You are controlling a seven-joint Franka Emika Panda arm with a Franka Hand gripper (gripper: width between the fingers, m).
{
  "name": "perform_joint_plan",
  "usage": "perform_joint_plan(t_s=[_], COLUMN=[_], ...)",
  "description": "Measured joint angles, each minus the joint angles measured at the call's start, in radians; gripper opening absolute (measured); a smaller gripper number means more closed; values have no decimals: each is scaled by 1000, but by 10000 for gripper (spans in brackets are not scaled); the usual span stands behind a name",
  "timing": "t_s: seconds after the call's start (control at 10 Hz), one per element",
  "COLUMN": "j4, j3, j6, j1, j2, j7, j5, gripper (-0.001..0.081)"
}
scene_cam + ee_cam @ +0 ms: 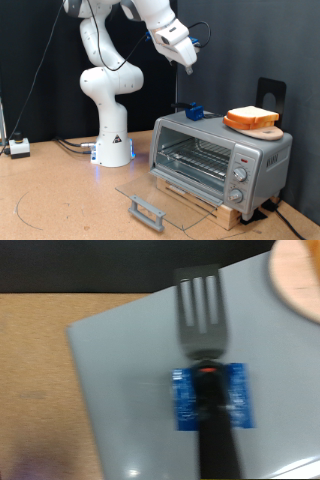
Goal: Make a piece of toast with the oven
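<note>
— What do we see, starting from the exterior view's left?

— At the far left we find a small white box (19, 147) on the wooden table (60, 200), with cables running toward the white robot base (112, 140). Above and right of it, the arm reaches over, and the gripper (188, 68) hangs in the air, well above the oven (220, 160) and touching nothing.

— Are its fingers apart or together?

— They are apart, though they are small in the exterior view, and they do not show in the wrist view.

— And the oven itself?

— Its glass door (160, 195) is folded down flat, the handle at the front, so we see the wire rack (195, 158) inside. The knobs (240, 180) sit in a column on its right-hand end.

— Where is the piece of toast?

— We find the piece of toast (250, 115) on a wooden board (258, 128) on top of the oven, toward the exterior view's right. To its left, also on the oven top, a black spatula (204, 315) rests in a blue holder (210, 395); the wrist view looks straight down at it, with the board's edge in one corner.
</note>
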State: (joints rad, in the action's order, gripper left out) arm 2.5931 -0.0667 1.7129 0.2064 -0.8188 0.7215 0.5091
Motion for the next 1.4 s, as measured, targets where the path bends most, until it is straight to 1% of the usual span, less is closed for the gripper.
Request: perform_joint_plan(t_s=[0.1,0.2,0.3,0.4,0.5,0.6,0.7,0.9,1.1,1.4], j4=[1,2,7,26,58,90,119,161,199,223], j3=[-4,-2,-1,3,14,28,39,49,65,92], j6=[-23,-13,4,52,117,158,182,200,253,329], j1=[0,0,5,13,22,28,32,39,39,49], j2=[4,3,0,-5,-10,-9,-6,10,26,73], j7=[-8,-6,21,64,100,116,119,130,145,175], j5=[2,2,16,40,65,76,89,108,120,156], gripper=[810,810,810,810,810,810,810,810,810,810])
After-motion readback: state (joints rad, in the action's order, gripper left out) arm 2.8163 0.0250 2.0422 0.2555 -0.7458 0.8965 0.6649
